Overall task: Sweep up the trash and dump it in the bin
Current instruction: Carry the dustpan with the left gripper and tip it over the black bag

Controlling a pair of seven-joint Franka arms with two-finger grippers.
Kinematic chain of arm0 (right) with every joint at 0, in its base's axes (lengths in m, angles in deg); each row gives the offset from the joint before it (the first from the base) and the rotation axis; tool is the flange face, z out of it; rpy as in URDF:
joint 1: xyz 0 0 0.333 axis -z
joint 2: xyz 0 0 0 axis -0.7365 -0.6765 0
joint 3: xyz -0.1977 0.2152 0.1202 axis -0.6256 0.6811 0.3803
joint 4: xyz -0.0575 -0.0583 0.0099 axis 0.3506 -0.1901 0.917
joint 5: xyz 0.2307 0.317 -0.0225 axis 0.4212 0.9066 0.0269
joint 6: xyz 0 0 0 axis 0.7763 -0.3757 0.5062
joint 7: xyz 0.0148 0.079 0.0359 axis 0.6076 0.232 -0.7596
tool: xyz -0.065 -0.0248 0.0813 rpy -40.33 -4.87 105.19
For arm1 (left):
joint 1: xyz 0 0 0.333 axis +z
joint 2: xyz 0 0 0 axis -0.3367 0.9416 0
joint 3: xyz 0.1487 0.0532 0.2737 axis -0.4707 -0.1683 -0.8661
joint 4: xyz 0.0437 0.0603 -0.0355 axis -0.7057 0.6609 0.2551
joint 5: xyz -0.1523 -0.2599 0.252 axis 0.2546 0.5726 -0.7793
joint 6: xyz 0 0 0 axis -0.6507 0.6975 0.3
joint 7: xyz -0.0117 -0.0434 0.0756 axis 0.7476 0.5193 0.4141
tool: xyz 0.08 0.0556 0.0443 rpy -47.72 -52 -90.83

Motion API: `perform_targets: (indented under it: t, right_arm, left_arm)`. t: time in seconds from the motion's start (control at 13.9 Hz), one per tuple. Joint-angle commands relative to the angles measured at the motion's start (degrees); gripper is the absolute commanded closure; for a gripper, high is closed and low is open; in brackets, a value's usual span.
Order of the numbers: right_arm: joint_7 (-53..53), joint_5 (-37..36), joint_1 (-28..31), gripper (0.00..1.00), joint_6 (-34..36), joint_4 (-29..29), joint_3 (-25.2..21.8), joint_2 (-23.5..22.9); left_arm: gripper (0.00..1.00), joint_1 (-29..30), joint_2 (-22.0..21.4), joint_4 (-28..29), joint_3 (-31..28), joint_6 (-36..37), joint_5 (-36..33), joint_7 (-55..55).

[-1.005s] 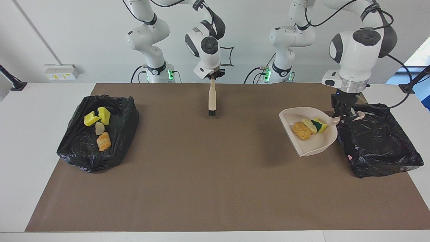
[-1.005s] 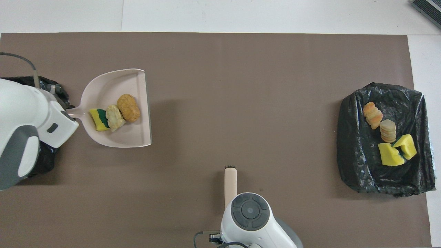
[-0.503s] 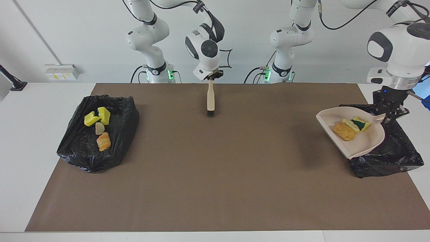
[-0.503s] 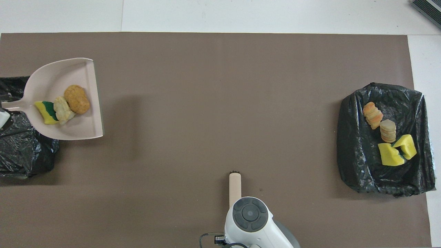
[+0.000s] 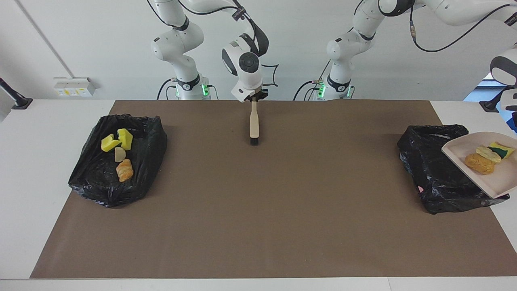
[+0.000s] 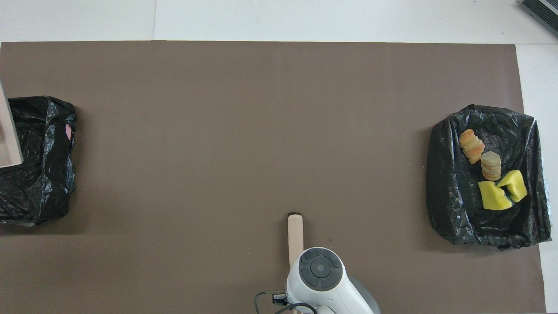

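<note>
On the white table (image 5: 40,161) lies a brown mat (image 5: 258,210). Well off to the side of the right hand (image 5: 253,96), toward the right arm's end of the table, sits a shallow bin lined with a crinkled black plastic bag (image 5: 97,182). Four pieces of the trash lie in it: two yellow sponge chunks (image 5: 111,143) touching each other, a pale tan bread-like lump (image 5: 119,154) just beside them, and an orange bread-like lump (image 5: 125,169) farthest from the robots. The right hand hangs over the mat's edge nearest the robots, about midway along the table. It is closed on the end of the handle of a beige plastic brush with black bristles (image 5: 254,121). The brush reaches out nearly level from the hand, away from the robots, bristles down, at or just above the mat; I cannot tell whether they touch. Well away from this hand, toward the left arm's end, sits a second black bag-lined bin (image 5: 436,178). A beige plastic dustpan (image 5: 497,182) is up in the air over the outer end of this bin. It carries the other three pieces: a tan-orange bread-like lump (image 5: 479,163), a pale lump (image 5: 488,154) touching it, and a yellow sponge chunk with a green face (image 5: 502,149). The dustpan's handle and the left hand lie outside both views, so I cannot tell how that hand stands; only part of the left arm (image 5: 504,66) shows above.
</note>
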Motion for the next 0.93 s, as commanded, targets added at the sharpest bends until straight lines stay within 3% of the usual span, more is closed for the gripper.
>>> perform_targets:
  t: [0.0,0.07,0.14,0.22,0.29,0.65,0.86]
  right_arm:
    - [1.66,1.04,0.81,1.00,-0.90,-0.10,0.25,-0.66]
    - [1.66,1.04,0.81,0.93,-0.90,-0.28,0.25,-0.75]
    - [1.92,0.95,0.81,0.67,-0.90,-0.37,0.25,-0.75]
    - [2.01,0.34,0.72,0.29,-0.81,-0.54,0.25,-0.75]
    - [2.10,-0.54,0.46,0.00,-0.63,-1.15,0.25,-0.83]
    - [2.27,-7.03,2.21,0.00,-0.10,-7.13,-0.02,-1.98]
    - [2.36,-12.92,6.77,0.00,-0.10,-10.55,-0.10,-1.98]
  left_arm:
    - [1.00,0.20,0.08,0.90,0.81,-0.99,-8.42,1.04]
    - [1.00,-0.07,-0.70,2.82,0.90,-0.99,-11.68,1.04]
    - [1.00,-0.24,-1.58,3.97,0.90,-0.99,-13.45,1.04]
    - [1.00,-0.33,-1.94,4.68,0.81,-0.81,-13.81,1.04]
    - [1.00,-0.42,-2.38,5.30,0.81,-0.46,-14.78,1.04]
    - [1.00,-3.66,-3.70,6.36,0.90,5.24,-22.68,0.69]
    - [1.00,-3.67,-4.40,5.66,0.81,6.31,-26.03,0.60]
